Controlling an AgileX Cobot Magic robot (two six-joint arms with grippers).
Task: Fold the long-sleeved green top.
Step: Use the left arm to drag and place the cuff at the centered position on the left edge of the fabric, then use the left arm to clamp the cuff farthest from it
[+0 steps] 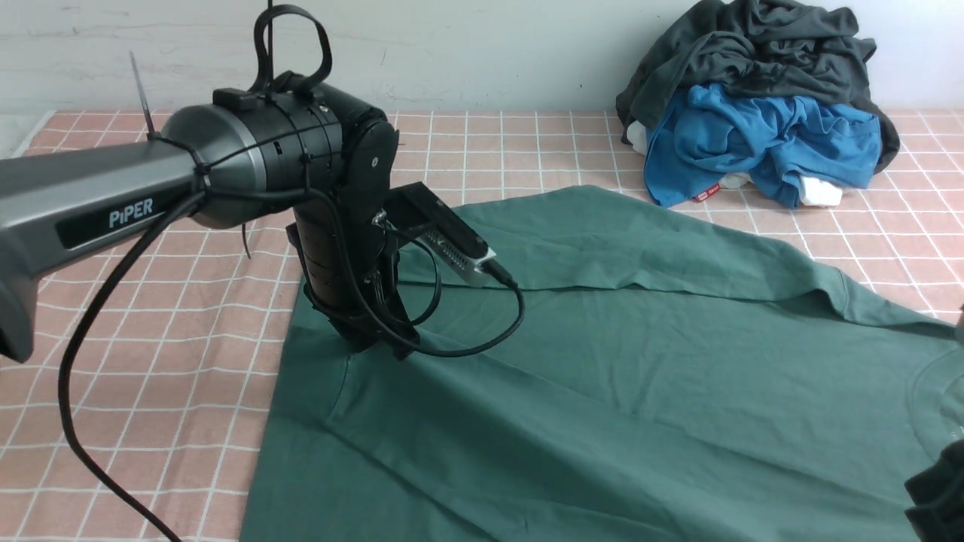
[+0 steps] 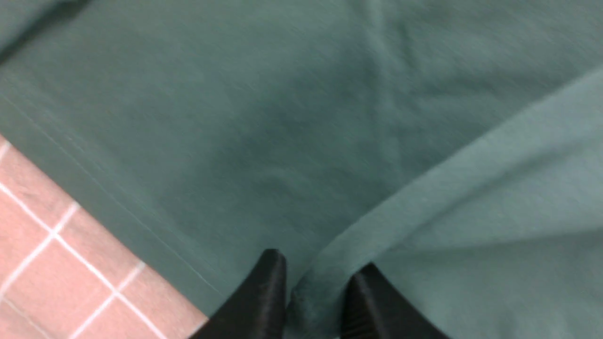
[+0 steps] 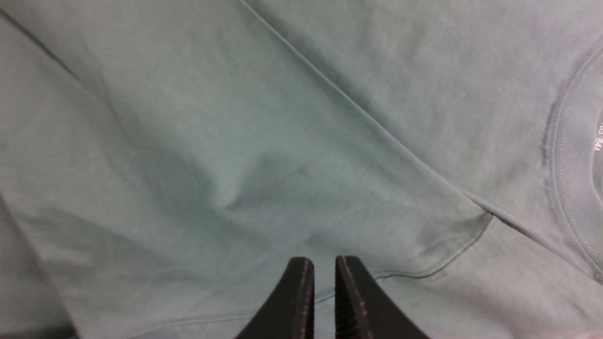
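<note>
A: While the green long-sleeved top (image 1: 602, 361) lies spread across the centre and lower right of the front frame on the pink checked tablecloth (image 1: 151, 361), where is the left gripper (image 1: 373, 342)?

B: It points down onto the garment's left edge, centre-left of the frame. In its wrist view, the jaws stand slightly apart with a raised fold of green fabric between them.

A: And the right gripper (image 3: 324, 292)?

B: Its jaws are nearly together above the fabric, near a seam; no cloth is seen between them. The collar (image 3: 572, 155) shows at the right edge of that frame.

A: Other items?

B: A pile of dark and blue clothes (image 1: 761, 105) occupies the upper right, apart from the top.
</note>
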